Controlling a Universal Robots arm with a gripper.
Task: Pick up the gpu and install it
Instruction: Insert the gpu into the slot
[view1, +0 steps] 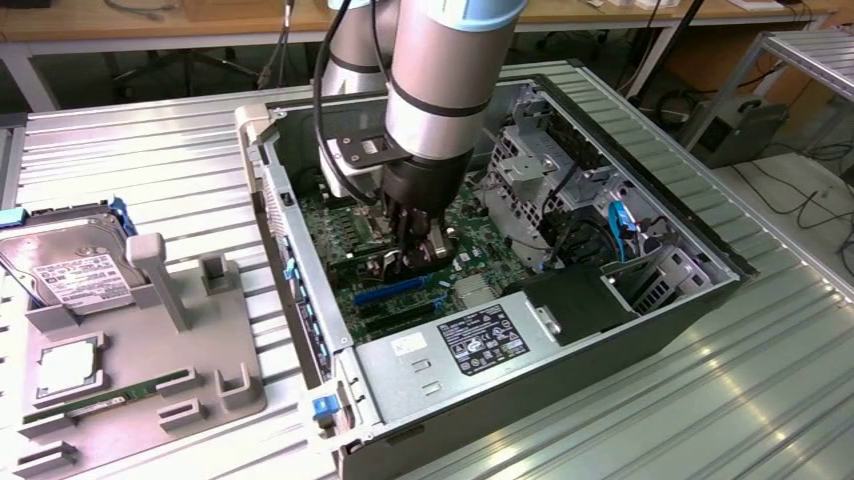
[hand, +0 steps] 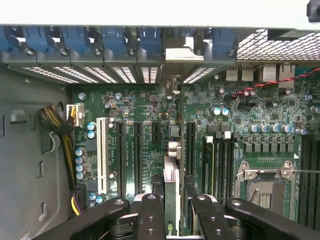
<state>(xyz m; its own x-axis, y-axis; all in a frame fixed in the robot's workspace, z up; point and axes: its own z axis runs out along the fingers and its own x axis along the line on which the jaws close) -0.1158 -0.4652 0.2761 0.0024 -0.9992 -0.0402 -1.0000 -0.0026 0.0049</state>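
Gripper (hand: 172, 210): we find it lowered inside the open computer case (view1: 641, 330), fingers (hand: 150, 217) partly closed on the gpu (hand: 171, 192). We record the card edge-on, upright over the motherboard (hand: 145, 115), among the expansion slots (hand: 125, 155), bracket end toward the rear panel.

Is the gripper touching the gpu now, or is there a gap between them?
Touching. In the wrist view the gripper has a finger on each side of the gpu, which stands on edge between them over the motherboard, with no gap visible.
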